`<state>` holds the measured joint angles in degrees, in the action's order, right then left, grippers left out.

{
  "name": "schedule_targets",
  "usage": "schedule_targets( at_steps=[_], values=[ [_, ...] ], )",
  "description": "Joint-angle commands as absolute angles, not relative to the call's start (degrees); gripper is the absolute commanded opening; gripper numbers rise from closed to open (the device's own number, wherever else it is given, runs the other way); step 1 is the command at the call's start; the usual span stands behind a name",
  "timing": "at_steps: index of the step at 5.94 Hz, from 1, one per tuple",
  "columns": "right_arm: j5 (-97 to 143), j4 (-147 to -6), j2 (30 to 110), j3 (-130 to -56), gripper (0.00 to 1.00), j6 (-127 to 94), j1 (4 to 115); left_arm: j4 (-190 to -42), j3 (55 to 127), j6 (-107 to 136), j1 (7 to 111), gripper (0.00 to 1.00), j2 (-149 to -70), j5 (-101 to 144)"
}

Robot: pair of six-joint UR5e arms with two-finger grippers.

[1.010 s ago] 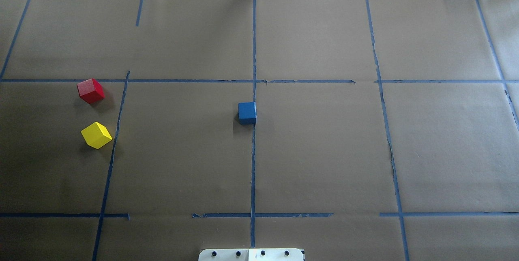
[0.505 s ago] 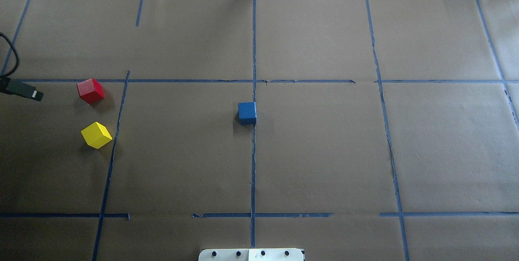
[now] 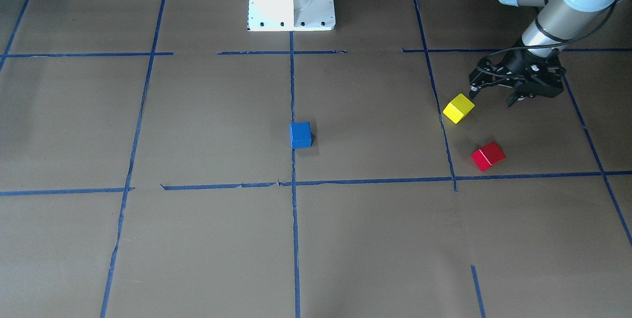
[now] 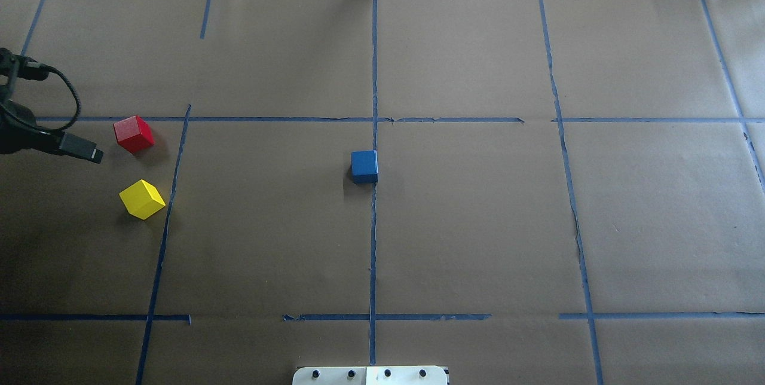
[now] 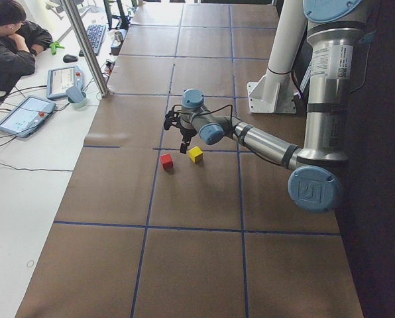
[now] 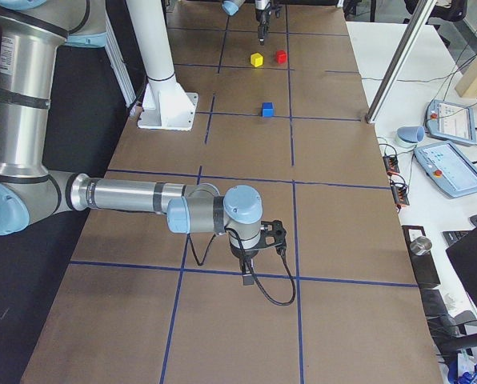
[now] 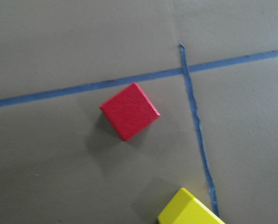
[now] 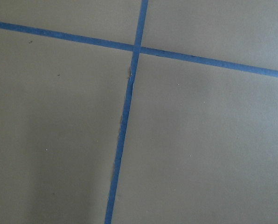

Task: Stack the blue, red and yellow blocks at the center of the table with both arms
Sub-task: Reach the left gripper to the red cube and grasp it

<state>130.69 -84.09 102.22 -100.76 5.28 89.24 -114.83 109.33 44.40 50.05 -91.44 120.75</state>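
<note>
Exterior front-facing view: the blue block (image 3: 300,135) sat at the centre of the table (image 3: 197,110), touching the middle tape line (image 3: 292,86); the yellow block (image 3: 458,108) and the red block (image 3: 488,156) lay apart on the robot's left side, nothing stacked; the left gripper (image 3: 491,99) hung just beside the yellow block, fingers spread and empty; the right gripper (image 6: 248,272) appeared only in the exterior right view, over a tape crossing well apart from the blocks; its fingers were spread and empty.
</note>
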Motion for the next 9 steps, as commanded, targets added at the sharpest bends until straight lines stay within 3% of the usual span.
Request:
schedule_targets(
  at_steps=[1, 2, 5, 9],
  values=[
    [130.61, -84.11, 102.30, -100.64, 1.00, 5.27, 89.21, -112.69, 107.50, 48.74, 49.31, 1.00, -93.51, 120.24],
    [130.61, -84.11, 102.30, -100.63, 1.00, 5.36, 89.21, -112.76, 105.14, 61.66, 49.83, 1.00, -93.86, 119.80],
    [130.61, -84.11, 102.39, -100.63, 1.00, 5.45, 89.21, -112.76, 94.69, 69.95, 50.89, 1.00, -101.48, 116.90],
    [130.61, -84.11, 102.31, -100.63, 1.00, 5.45, 89.21, -113.38, 91.50, 69.35, 51.33, 1.00, -102.04, 116.81]
  ],
)
